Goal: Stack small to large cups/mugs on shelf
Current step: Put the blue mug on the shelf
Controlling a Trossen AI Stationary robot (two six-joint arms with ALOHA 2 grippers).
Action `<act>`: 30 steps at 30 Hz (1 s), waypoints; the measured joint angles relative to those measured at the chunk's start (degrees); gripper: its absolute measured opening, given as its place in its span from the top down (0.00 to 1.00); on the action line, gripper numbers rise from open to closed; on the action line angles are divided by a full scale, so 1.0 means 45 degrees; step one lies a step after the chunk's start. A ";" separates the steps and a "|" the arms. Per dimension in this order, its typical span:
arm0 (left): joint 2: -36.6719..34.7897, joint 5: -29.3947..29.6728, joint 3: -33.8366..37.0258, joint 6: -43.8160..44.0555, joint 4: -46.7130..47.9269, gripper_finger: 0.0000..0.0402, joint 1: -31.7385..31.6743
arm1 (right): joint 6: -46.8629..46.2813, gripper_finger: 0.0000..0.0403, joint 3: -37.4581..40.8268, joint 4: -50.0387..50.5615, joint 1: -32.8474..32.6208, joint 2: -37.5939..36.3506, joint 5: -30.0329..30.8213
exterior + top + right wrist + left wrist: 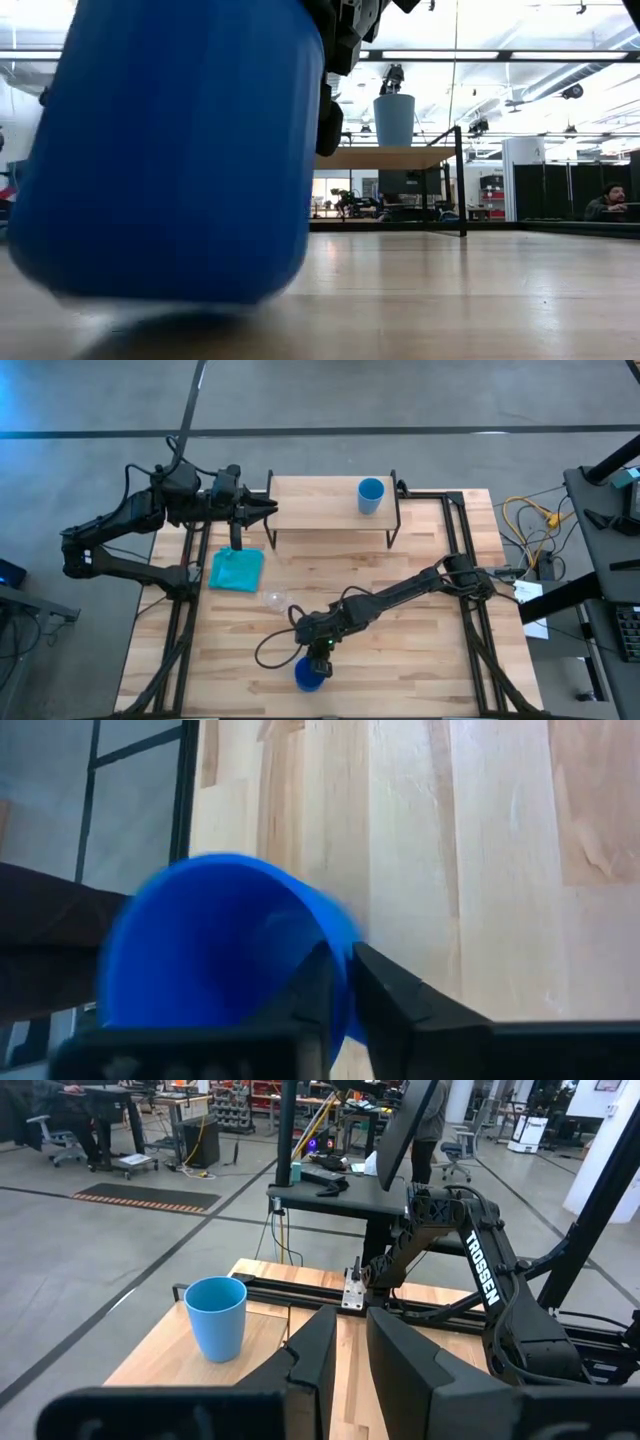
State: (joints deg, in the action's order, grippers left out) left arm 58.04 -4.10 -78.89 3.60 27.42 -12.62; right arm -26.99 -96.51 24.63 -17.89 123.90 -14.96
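Right wrist view shows the right end effector pinching the rim of the dark blue mug, near the desk's front edge. Next it likely must lift the mug and carry it to the shelf, where the light blue cup waits. The left end effector hovers by the shelf, fingers slightly apart.

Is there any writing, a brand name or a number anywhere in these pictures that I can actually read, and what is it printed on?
"TROSSEN": white capital letters running along the right arm, seen in the left wrist view.
The sign high on the far wall in that view is too small to read.
No readable text on the light blue cup, the dark blue mug or the shelf.
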 joint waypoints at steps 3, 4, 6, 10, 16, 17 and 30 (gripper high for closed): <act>0.0000 0.0000 0.0000 0.0000 0.0005 0.88 0.0000 | -0.0162 0.97 0.0000 -0.0006 0.0011 0.0000 0.0005; 0.0000 0.0000 0.0000 0.0000 0.0010 0.88 0.0000 | -0.0277 0.97 0.0000 -0.0005 0.0033 0.0000 -0.0004; 0.0000 0.0000 0.0000 0.0000 0.0012 0.88 0.0000 | -0.0456 0.97 0.0000 -0.0011 0.0062 0.0000 -0.0008; 0.0002 0.0005 0.0000 -0.0393 0.0029 0.88 0.0000 | -0.0606 0.97 -0.0369 0.0311 0.0156 -0.0022 -0.0005; 0.0005 0.0005 0.0000 -0.0636 0.0039 0.88 0.0000 | 0.0358 0.98 -0.2058 0.1800 0.0391 -0.0117 0.0002; 0.0005 0.0005 0.0000 -0.0635 0.0040 0.88 0.0000 | 0.0658 0.98 -0.2434 0.2336 0.0458 -0.0117 0.0003; 0.0015 0.1022 0.0000 -0.0671 0.0141 0.88 -0.0029 | 0.3337 0.98 -0.7795 0.9859 0.1857 -0.0117 0.1933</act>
State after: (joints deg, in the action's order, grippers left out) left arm 58.11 0.50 -78.89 0.58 28.05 -12.75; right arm -11.98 -131.59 68.99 -9.54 123.37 -6.26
